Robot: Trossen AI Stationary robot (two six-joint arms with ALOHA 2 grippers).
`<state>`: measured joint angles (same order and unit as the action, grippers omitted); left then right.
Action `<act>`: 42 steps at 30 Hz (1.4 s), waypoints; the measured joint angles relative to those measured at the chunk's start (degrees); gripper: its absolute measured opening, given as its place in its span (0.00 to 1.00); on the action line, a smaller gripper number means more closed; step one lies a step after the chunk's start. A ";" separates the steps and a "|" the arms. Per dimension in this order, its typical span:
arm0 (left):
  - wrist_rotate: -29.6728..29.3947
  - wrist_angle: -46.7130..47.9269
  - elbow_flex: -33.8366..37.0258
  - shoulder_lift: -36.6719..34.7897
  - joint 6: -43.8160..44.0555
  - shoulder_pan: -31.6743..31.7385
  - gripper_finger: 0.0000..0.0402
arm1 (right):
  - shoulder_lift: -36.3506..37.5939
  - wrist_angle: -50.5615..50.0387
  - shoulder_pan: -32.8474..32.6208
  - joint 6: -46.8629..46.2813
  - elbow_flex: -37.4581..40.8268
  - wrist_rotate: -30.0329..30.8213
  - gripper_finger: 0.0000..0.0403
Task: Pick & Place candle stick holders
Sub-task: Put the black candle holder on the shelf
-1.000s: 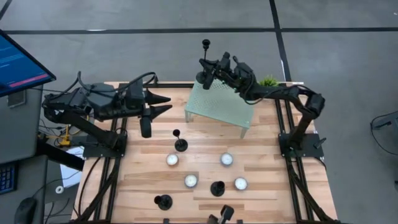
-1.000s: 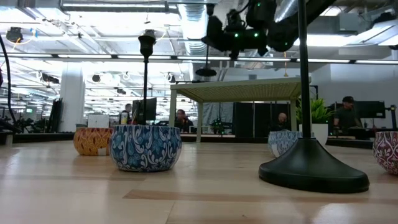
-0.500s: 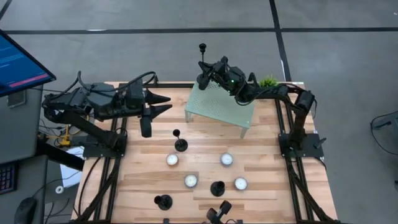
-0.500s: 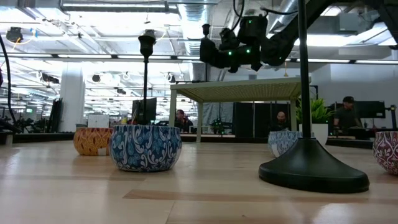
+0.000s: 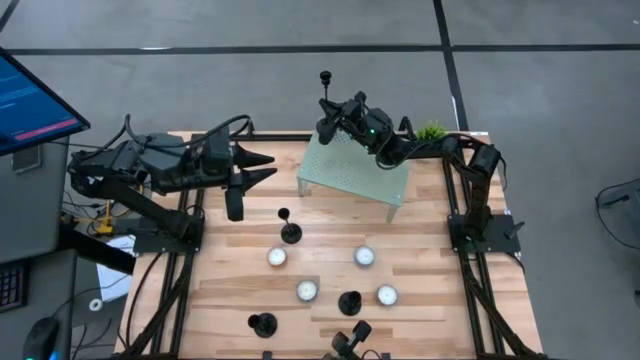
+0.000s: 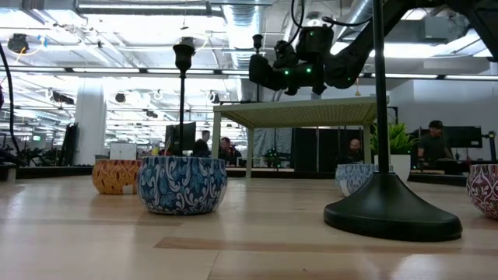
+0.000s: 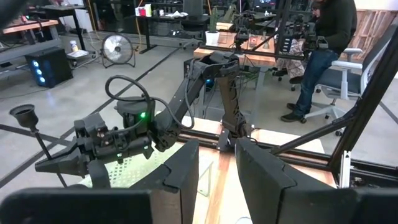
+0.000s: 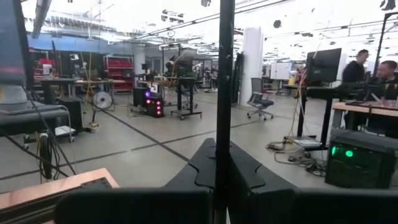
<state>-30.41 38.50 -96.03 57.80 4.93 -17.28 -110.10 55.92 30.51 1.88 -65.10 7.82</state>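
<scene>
Setting: open workshop floor; pale wooden counter [image 5: 330, 275] carrying a raised perforated green stand [image 5: 355, 170].

Item: candle stick holders, black metal. One tall holder [image 5: 326, 95] is clamped by its thin stem in the right end effector [image 5: 333, 118], standing on the stand's far corner. Three others stand on the counter: one mid-counter [image 5: 289, 228], two near the front edge [image 5: 262, 323] [image 5: 350, 302].

Handling, judged: stiff, top-light, base-heavy; smooth stem may slip or swing, so grip low on the stem.

Nearby: white tealights [image 5: 277, 257] scattered between the holders; small green plant [image 5: 432, 130] behind the stand.

Left end effector [image 5: 262, 168]: waiting at the counter's left, fingers part open, empty.
</scene>
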 joint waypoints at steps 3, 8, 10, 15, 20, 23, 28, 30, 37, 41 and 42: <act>0.02 0.00 0.00 0.00 -0.02 0.00 0.26 | 0.00 -0.19 -0.08 0.01 0.00 -0.01 0.00; 0.02 0.00 0.00 0.00 -0.02 0.00 0.26 | 0.07 -1.92 -0.25 0.01 -0.09 -0.03 0.00; 0.02 0.00 0.00 0.00 -0.02 0.00 0.26 | 0.09 -2.03 -0.25 0.01 -0.09 -0.03 0.00; 0.02 0.00 0.00 0.00 -0.02 0.00 0.26 | 0.09 -2.20 -0.27 0.03 -0.09 -0.03 0.02; 0.02 0.00 0.00 0.00 -0.04 0.00 0.26 | 0.06 -3.81 -0.27 0.03 -0.07 -0.03 0.05; 0.04 0.00 0.00 0.00 -0.70 0.00 0.26 | -0.01 -3.75 -0.26 0.05 0.02 0.33 0.09; 0.04 -0.04 0.00 0.00 -1.50 0.00 0.26 | 0.07 -3.68 -0.25 0.05 0.00 2.83 0.17; 0.03 -0.04 0.00 0.00 -1.50 0.00 0.26 | 0.07 -3.58 -0.25 0.05 0.00 2.81 0.21; 0.04 -0.07 0.00 0.00 -1.49 0.01 0.26 | 0.07 -4.10 -0.88 0.19 0.00 2.77 0.39; 0.04 -0.09 0.00 0.00 -1.49 0.00 0.26 | 1.57 -8.16 -0.88 0.19 0.00 2.79 0.52; 0.03 -0.11 0.00 0.00 -1.51 0.00 0.26 | 2.21 -9.53 -0.86 0.19 0.00 2.79 0.55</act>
<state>-30.39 38.39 -96.03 57.80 3.42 -17.28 -107.90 46.39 29.65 2.07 -65.10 10.61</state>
